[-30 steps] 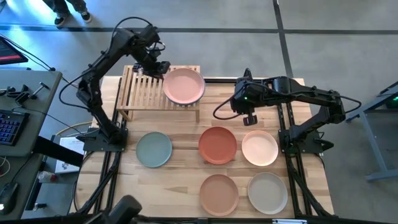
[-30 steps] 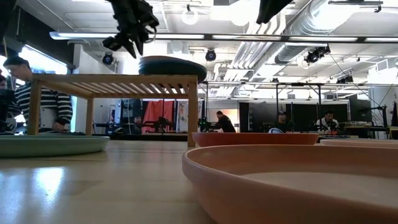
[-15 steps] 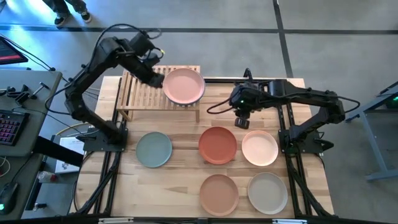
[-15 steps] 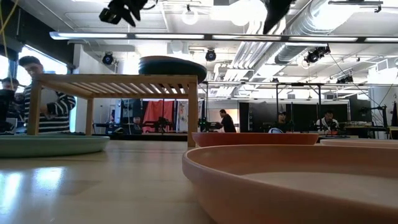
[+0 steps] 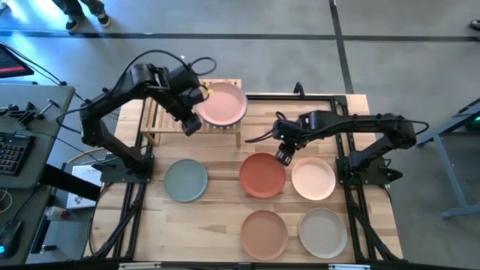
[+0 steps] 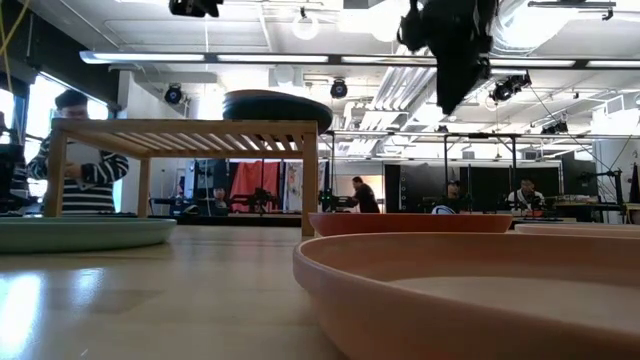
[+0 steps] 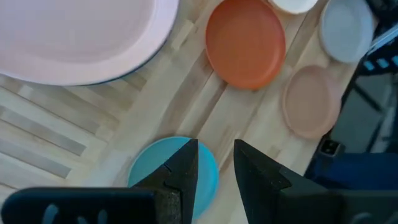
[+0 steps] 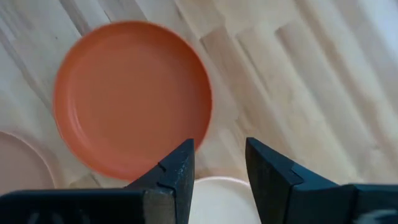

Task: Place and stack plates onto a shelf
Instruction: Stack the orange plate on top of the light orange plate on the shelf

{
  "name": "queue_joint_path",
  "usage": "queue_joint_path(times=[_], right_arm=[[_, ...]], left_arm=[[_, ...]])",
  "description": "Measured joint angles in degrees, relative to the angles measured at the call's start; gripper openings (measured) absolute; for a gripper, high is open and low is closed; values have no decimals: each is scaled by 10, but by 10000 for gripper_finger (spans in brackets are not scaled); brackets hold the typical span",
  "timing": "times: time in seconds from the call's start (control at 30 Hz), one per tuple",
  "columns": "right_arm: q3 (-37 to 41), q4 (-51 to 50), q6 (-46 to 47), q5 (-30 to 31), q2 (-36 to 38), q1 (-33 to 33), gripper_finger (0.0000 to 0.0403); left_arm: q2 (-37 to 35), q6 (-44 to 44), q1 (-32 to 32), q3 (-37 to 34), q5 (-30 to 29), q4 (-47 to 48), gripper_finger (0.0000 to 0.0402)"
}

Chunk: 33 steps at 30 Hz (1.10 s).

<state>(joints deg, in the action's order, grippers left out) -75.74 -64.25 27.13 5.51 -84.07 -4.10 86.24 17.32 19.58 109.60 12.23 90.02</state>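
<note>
The right tool hangs open and empty just over the far right rim of the red plate, its wrist view looking straight down past parted fingers at that plate's edge, a stance that suggests a rim pick is next. The peach plate lies just beside this tool, on its other side. The left tool, fingers also parted and holding nothing, hovers above the front edge of the shelf, beside the pink plate. That plate tops a stack at the shelf's right end; a dark plate shows beneath it in the low view. The slats nearer the left tool lie bare, room for a second stack. Below the left tool on the counter waits the green plate; the tan plate and beige plate lie near the front edge, well apart from both tools.
</note>
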Motion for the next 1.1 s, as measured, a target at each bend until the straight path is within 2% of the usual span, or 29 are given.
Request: queue_joint_path(times=[0.37,0.6,0.77,1.1], right_arm=[[114,83,93,-26,0,1,119],[172,151,149,-27,0,1,119],[208,208,155,-28,0,1,119],[254,278,125,-41,0,2,119]], left_arm=[[0,36,-89,0,-99,0,91],[0,35,-130,-3,-121,-2,91],[0,36,-150,-31,-149,-8,91],[1,51,-156,-128,-149,-38,91]])
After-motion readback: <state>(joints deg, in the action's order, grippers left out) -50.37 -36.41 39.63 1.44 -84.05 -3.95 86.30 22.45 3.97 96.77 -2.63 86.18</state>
